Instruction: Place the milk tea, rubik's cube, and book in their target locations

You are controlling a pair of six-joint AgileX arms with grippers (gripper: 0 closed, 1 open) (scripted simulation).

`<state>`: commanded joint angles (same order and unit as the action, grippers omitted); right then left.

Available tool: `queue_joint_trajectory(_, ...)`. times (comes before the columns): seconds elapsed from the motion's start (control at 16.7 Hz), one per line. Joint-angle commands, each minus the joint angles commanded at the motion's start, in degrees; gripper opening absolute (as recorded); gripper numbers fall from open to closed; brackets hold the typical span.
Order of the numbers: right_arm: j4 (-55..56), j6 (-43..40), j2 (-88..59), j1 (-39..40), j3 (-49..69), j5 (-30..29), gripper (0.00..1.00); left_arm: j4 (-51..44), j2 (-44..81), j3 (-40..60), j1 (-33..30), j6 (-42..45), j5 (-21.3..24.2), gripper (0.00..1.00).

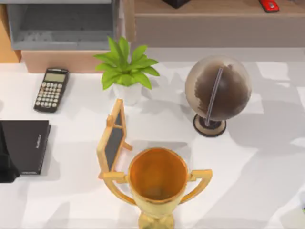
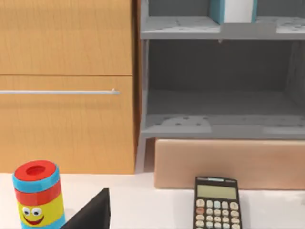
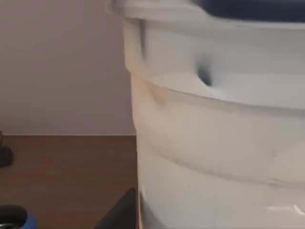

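White counter (image 1: 248, 157), seen from above, carrying a calculator (image 1: 51, 89), a potted plant (image 1: 126, 71), a globe (image 1: 218, 91), a small chalkboard (image 1: 113, 140), a gold trophy (image 1: 157, 181) and a black notebook (image 1: 26, 145). A grey shelf unit (image 1: 62, 24) stands at the far left corner, with a wooden ledge (image 1: 214, 19) to its right.

Left arm (image 1: 5, 167): at the counter's left edge, just beside the notebook. Its wrist view faces the shelf unit, where the book (image 2: 233, 10) stands upright on the upper shelf, above the empty lower bay. A striped pot with a smiling face (image 2: 37, 193) stands before a wooden cabinet (image 2: 66, 86). Whether the left end effector (image 2: 93, 214) is open or closed cannot be told.

Right end effector (image 3: 125, 210): hard against the milk tea (image 3: 219, 138), a pale cup with a dark lid, over a brown wooden surface (image 3: 66, 176). Whether it grips the cup cannot be told.
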<state>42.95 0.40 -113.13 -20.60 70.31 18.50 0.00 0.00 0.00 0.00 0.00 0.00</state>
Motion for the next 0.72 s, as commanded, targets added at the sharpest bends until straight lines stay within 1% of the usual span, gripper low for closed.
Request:
queue_joint_trajectory(0.36,2.4,0.1,6.6,-1.6,-8.6,1.8,0.00,0.0,0.0,0.0,0.0,0.0,0.0,1.00)
queue_joint_trajectory(0.72,3.1,0.1,6.6,-1.4,-9.2,2.0,0.00,0.0,0.0,0.0,0.0,0.0,0.0,1.00)
